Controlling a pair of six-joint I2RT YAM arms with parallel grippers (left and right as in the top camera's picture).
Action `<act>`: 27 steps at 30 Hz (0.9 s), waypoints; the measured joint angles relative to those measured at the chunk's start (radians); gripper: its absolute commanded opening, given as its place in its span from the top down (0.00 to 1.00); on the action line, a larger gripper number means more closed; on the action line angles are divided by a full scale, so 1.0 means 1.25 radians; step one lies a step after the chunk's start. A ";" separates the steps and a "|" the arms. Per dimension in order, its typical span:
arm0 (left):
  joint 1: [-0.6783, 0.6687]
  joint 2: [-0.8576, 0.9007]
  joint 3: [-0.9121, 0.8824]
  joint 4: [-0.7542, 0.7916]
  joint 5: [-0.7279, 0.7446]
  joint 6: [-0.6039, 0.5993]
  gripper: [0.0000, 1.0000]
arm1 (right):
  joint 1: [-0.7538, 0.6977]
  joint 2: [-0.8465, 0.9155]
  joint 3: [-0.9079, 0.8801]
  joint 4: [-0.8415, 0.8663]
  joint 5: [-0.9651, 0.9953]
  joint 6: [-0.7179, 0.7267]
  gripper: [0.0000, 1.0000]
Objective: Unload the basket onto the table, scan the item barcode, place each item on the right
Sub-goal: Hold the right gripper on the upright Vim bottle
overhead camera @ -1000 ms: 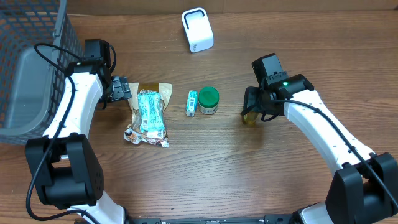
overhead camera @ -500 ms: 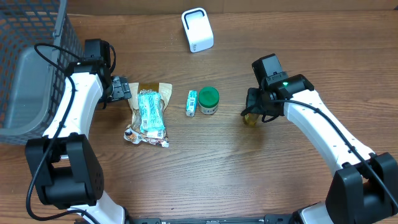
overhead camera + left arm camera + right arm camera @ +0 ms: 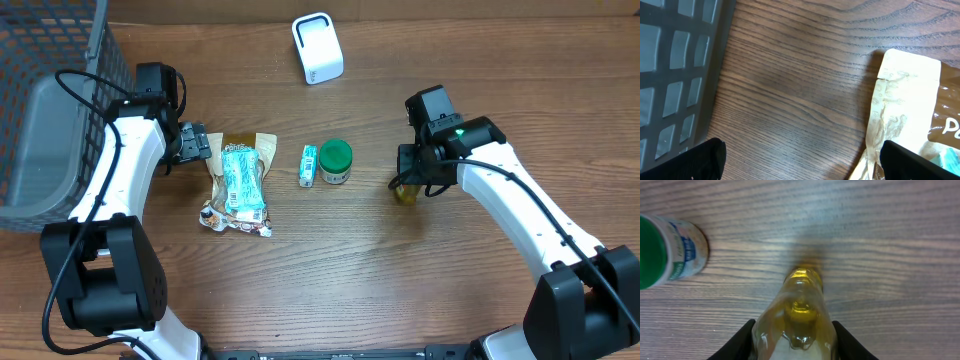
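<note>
Yellow-tinted bottle point(image 3: 799, 311) stands gripped inside the right pincer point(image 3: 793, 332).

Brown wood-grain table point(image 3: 330, 270) underneath everything. At far left, a grey plastic basket point(image 3: 40, 50). Near the middle, lying flat, a tan snack packet point(image 3: 240, 185) with a teal packet on top; well right of it, a small teal box point(image 3: 309, 165) just beside an upright green-lidded jar point(image 3: 335, 160).

A wooden table point(image 3: 330, 280) carries a basket point(image 3: 40, 130), white scanner point(image 3: 318, 47), snack bag point(image 3: 238, 185), small box point(image 3: 309, 165), green-lidded jar point(image 3: 335, 160) and yellow bottle point(image 3: 404, 191).
</note>
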 measured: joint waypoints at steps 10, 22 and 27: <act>0.000 0.000 0.000 0.000 0.000 0.000 0.00 | 0.000 0.001 0.009 0.003 0.000 -0.009 0.67; 0.000 0.000 0.000 0.000 0.000 0.000 0.00 | 0.000 0.001 0.010 0.012 -0.010 -0.011 0.44; 0.000 0.000 0.000 0.000 0.000 0.000 0.01 | 0.000 0.001 0.010 0.021 -0.010 -0.012 0.44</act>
